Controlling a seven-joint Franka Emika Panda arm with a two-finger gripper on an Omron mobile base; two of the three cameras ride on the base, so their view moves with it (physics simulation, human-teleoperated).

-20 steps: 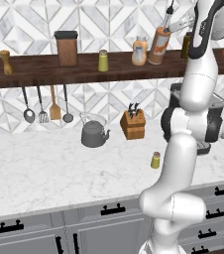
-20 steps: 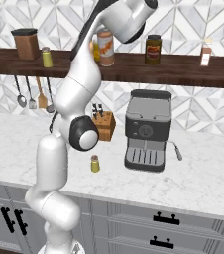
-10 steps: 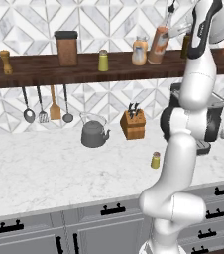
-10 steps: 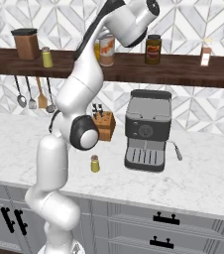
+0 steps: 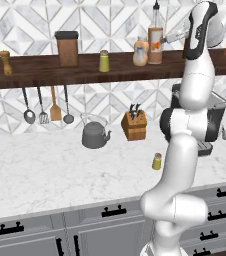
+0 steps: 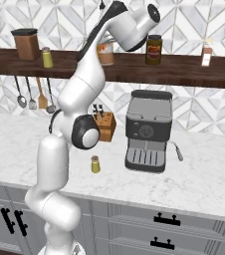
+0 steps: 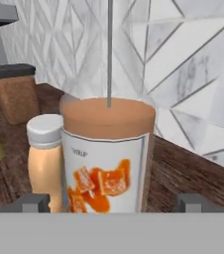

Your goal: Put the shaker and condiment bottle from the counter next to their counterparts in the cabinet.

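Tall slim glass condiment bottle (image 5: 155,36) upright on long dark wooden wall shelf (image 5: 45,74), touching squat orange pale-capped bottle (image 5: 140,51) as match. Gripper (image 7: 111,202) jaws wide, released, straddling bottle. Small yellow-green grey-capped shaker (image 5: 157,161) on white marble counter (image 5: 45,175), near front edge, awaiting pickup.

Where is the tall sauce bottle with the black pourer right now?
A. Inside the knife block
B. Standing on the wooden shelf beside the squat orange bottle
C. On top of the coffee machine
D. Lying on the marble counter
B: the condiment bottle stands upright on the cabinet, close beside the squat orange bottle, while the small shaker sits on the counter.
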